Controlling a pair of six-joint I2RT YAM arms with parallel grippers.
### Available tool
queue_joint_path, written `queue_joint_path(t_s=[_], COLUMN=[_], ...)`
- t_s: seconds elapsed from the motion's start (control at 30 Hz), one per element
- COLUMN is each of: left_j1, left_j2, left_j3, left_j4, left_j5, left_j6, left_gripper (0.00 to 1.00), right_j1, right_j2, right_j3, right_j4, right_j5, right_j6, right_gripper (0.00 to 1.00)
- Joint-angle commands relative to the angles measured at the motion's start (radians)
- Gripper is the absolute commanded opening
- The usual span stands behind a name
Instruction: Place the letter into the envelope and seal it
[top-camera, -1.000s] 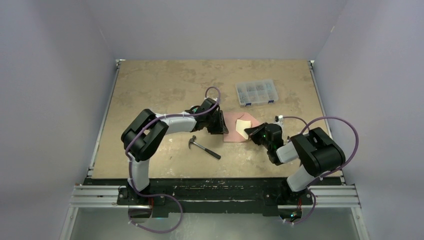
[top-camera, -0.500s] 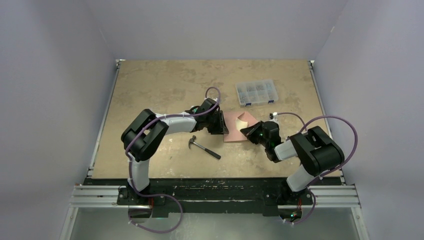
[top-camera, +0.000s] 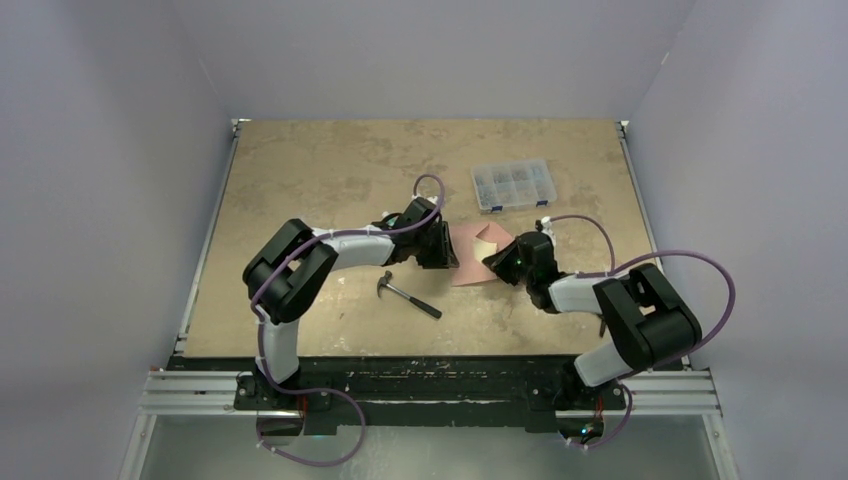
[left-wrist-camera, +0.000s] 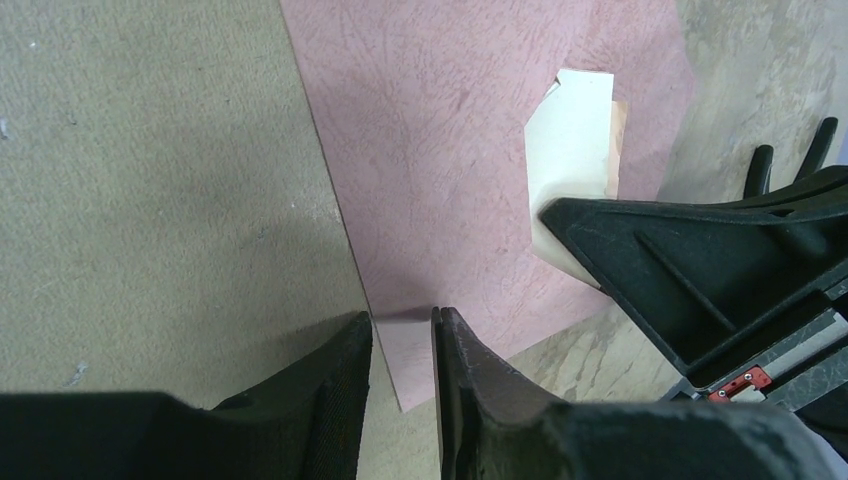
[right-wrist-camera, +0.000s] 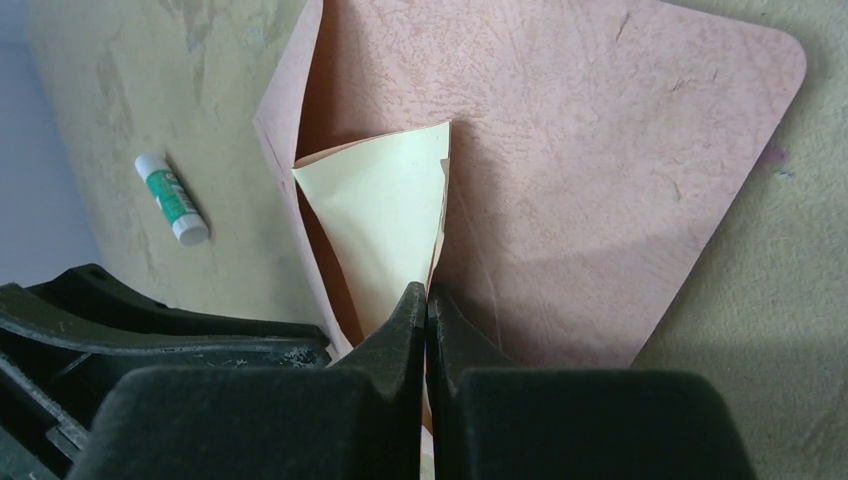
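- top view: soft, even overhead light, fairly bright; surfaces matte; arms (top-camera: 340, 245) throw faint short shadows on the table (top-camera: 300, 170); detail coarse.
- left wrist view: left gripper (left-wrist-camera: 402, 318) near-black, slightly soft; grey shadow pools on the envelope (left-wrist-camera: 450, 120) beside it.
- right wrist view: warmer cast; the letter (right-wrist-camera: 385, 210) brightest; broad shadow over envelope's near half; right gripper (right-wrist-camera: 426, 292) blurred.
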Motion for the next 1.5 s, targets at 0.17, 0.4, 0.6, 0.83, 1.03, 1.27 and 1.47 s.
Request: queue_joint_path(t_s=[0.17, 0.4, 0.6, 0.83, 1.03, 1.27, 1.47], left_j1=[-0.004, -0.005, -0.004, -0.006, -0.009, -0.048, -0.095], left_j2=[0.023, 0.038, 0.054, 0.124, 0.175, 0.23, 0.259], left_j3=[0.009, 0.018, 0.049, 0.16, 0.196, 0.262, 0.303], left_j4=[-0.013, -0.025, -0.036, -0.051, -0.068, -0.144, -0.198], left_j5=[-0.038, -0.093, -0.123, -0.19, -0.218, -0.309, -0.417], left_j6=[0.081, 0.087, 0.107, 0.175, 0.169, 0.197, 0.257], left_gripper=[0.31, 0.38, 0.51, 0.61, 0.62, 0.6, 0.68], right_j1=[0.002, 0.003, 0.003, 0.003, 0.002, 0.006, 0.011], right_j2=[0.057, 0.06, 0.04, 0.065, 0.063, 0.064, 0.065], right_j3=[0.057, 0.082, 0.085, 0.079, 0.07, 0.063, 0.061], right_j4=[-0.182, -0.27, -0.284, -0.237, -0.225, -0.213, -0.205], right_j5=[0.055, 0.1, 0.12, 0.074, 0.072, 0.064, 0.062], right_j6=[-0.123, -0.136, -0.168, -0.187, -0.187, -0.187, -0.184], right_gripper=[0.0, 0.0, 0.0, 0.0, 0.0, 0.0, 0.0])
